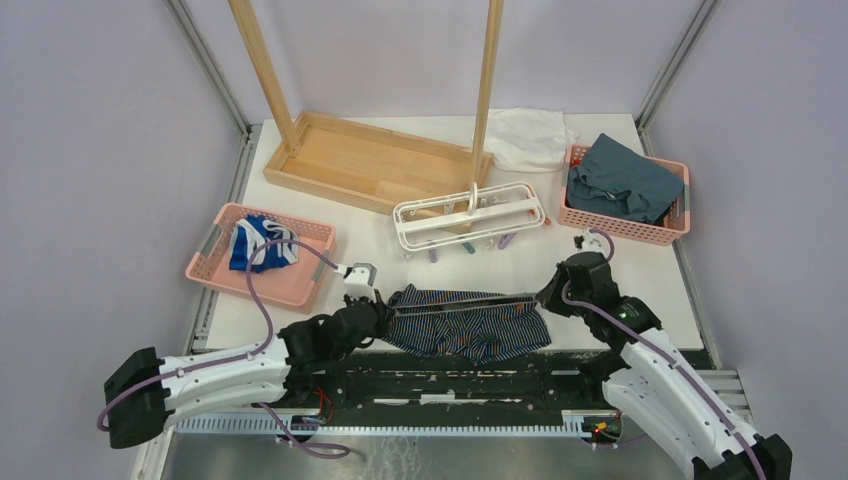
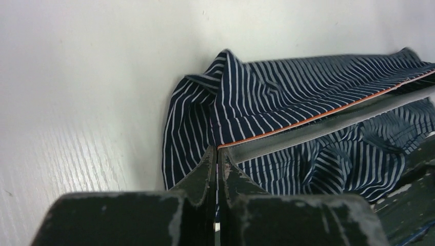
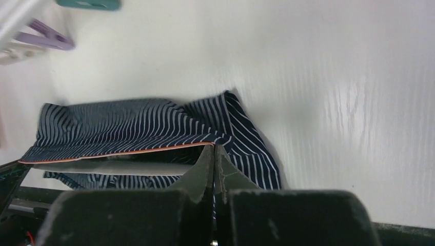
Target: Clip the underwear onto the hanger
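The underwear [image 1: 468, 320], navy with pale pinstripes and an orange-edged waistband, hangs stretched between my two grippers just above the near table edge. My left gripper [image 1: 383, 311] is shut on the waistband's left end [image 2: 217, 147]; the striped cloth [image 2: 287, 92] spreads away to the right. My right gripper [image 1: 546, 297] is shut on the waistband's right end [image 3: 214, 145], with the cloth [image 3: 123, 128] running off to the left. The hanger [image 1: 468, 215], a white frame with hanging clips, hangs from the wooden rack above the table, beyond the underwear.
A pink basket [image 1: 262, 255] with a blue-and-white garment sits at the left. Another pink basket [image 1: 627, 195] at the right back holds teal cloth. A wooden rack [image 1: 375, 150] stands on its tray behind the hanger, beside white cloth [image 1: 528, 137]. Purple and teal clips [image 3: 48, 37] show near the right wrist.
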Controlling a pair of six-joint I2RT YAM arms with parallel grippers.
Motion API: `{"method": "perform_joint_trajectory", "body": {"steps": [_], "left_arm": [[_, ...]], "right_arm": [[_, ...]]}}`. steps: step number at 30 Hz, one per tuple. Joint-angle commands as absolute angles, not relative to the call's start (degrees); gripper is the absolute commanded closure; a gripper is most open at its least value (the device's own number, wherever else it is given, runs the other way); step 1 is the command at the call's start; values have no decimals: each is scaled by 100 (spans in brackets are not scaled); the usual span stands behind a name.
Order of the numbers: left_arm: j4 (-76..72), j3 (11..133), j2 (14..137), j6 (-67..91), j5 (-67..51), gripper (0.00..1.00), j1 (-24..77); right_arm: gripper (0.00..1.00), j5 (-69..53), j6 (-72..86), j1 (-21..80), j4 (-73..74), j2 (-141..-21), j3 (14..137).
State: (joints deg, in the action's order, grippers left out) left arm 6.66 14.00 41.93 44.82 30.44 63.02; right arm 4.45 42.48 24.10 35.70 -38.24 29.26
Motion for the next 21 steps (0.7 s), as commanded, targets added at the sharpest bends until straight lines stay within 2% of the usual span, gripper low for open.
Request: {"method": "perform_joint_trajectory", "body": {"steps": [1, 7, 10, 14, 21], "left_arm": [[241, 1174, 4415, 4834, 2892, 97, 6302], [294, 1153, 4365, 4950, 2921, 97, 6302], [304, 1161, 4387, 4939, 2812, 96, 6301], [194, 1131, 4449, 4894, 2518, 90, 6300], [65, 1187, 4579, 4759, 2218, 81, 6302]], "right_arm": [[100, 473, 4740, 2399, 3722, -3452, 2355], [97, 253, 4888, 2397, 4160, -3379, 2348], [83, -24, 4851, 2394, 4249, -3592, 2393], [72, -289, 4843, 2406, 4356, -3687, 2394], [65, -236, 4894, 2408, 4508, -3173, 2527]]}}
